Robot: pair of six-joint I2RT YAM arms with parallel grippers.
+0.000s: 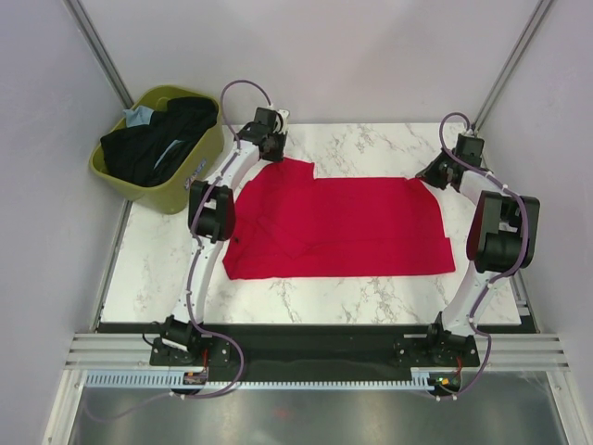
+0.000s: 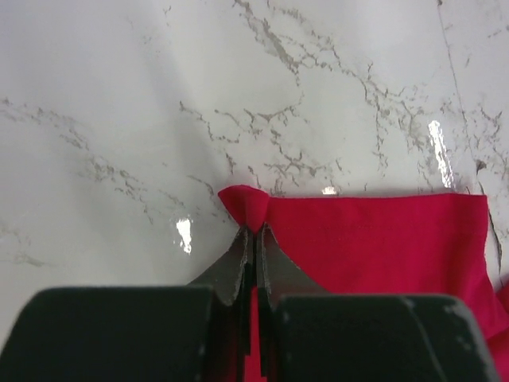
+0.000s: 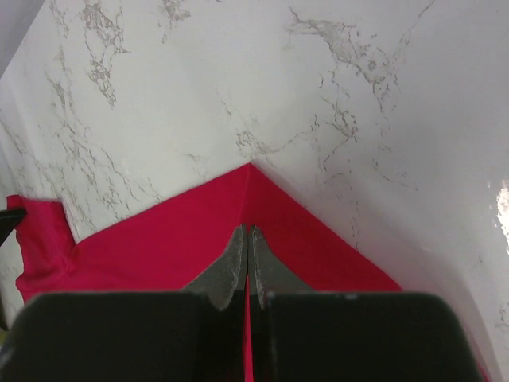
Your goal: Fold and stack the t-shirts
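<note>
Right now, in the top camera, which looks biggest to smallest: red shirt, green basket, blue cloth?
Biggest: bright red cloth t-shirt. Then the olive-green plastic basket. Smallest: light blue cloth piece, though black shirts hide most of it.

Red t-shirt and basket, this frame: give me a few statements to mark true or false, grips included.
1. The red t-shirt lies spread on the marble table. True.
2. The left gripper hangs open above it. False: it is shut on a far corner of the shirt.
3. The right gripper is shut on another far corner. True.
4. The olive-green basket is empty. False: it holds black cloth and some light blue cloth.
5. The basket stands at the table's right side. False: it is at the far left corner.
</note>
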